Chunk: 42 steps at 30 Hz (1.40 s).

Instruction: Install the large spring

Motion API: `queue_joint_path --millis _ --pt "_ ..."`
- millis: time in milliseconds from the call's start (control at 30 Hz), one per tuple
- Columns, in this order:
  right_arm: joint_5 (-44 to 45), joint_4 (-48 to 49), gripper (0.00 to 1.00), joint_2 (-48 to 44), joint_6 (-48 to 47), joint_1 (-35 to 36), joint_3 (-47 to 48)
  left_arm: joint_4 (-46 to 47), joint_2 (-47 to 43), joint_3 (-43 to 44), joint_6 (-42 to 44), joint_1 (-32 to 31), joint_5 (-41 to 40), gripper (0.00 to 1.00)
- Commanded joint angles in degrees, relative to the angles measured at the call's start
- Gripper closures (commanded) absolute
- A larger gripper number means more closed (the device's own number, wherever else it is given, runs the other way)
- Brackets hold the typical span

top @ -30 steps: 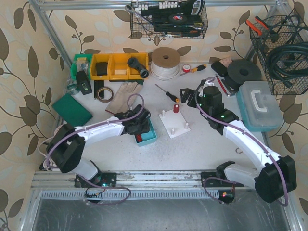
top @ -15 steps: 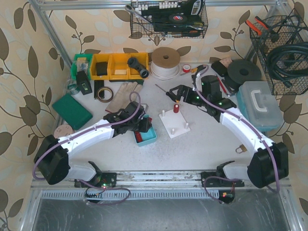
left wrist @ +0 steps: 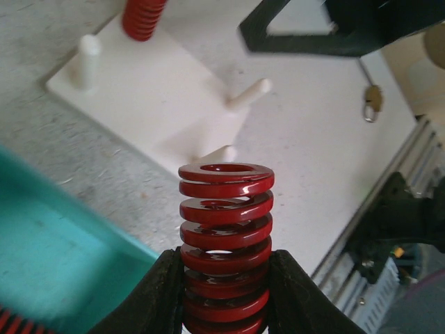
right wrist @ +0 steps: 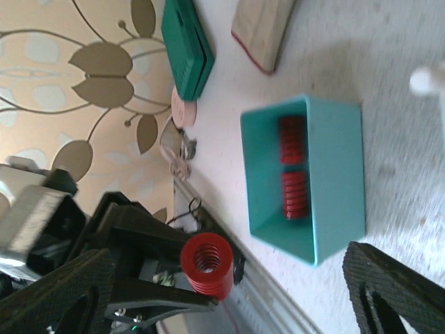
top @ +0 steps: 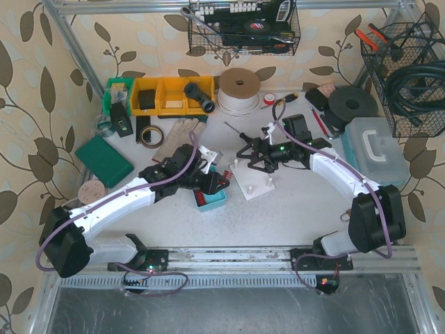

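Large spring pinched in the left gripper, off the bench, between teal tray and white peg board.
Points its open end toward the peg board, long axis crosswise to the fingers. Sits clamped by its rear coils between both jaws, front coils jutting free to the side of the tips. Hangs just beyond the tray's right edge. Right gripper over the board's far edge, jaws spread wide, gripping nothing.
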Motion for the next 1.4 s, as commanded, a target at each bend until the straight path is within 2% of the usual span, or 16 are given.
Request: queue_joint_path --millis 0,300,433,633,733,1100,1367 --pt "-6.8 -7.8 0.13 1.2 -2.6 -0.1 -0.2 7.7 -1.4 -1.4 1.5 0.6 9.8 1.0" --pt "-8.3 -18.4 0.14 2.9 -10.0 0.8 1.6 11.6 0.9 -1.7 2.4 1.1 20.9 1.0" --pt "-9.1 -19.7 0.15 3.1 -10.6 2.3 2.2 14.7 1.9 -2.6 1.1 1.1 23.5 1.0" --pt "-8.2 -18.9 0.2 2.3 -9.4 2.7 2.5 16.0 2.4 -3.1 0.5 1.1 24.6 1.0" --pt "-9.5 -17.9 0.3 2.2 -8.5 2.8 2.3 16.2 2.8 -3.0 0.4 1.1 24.8 1.0" --pt "-11.6 -23.0 0.3 -0.4 -11.6 2.8 2.6 16.3 4.5 -2.6 0.2 1.1 25.8 1.0" --pt "-8.9 -26.5 0.4 -1.5 -14.4 3.8 2.0 16.3 5.9 -2.0 0.1 1.0 26.9 1.0"
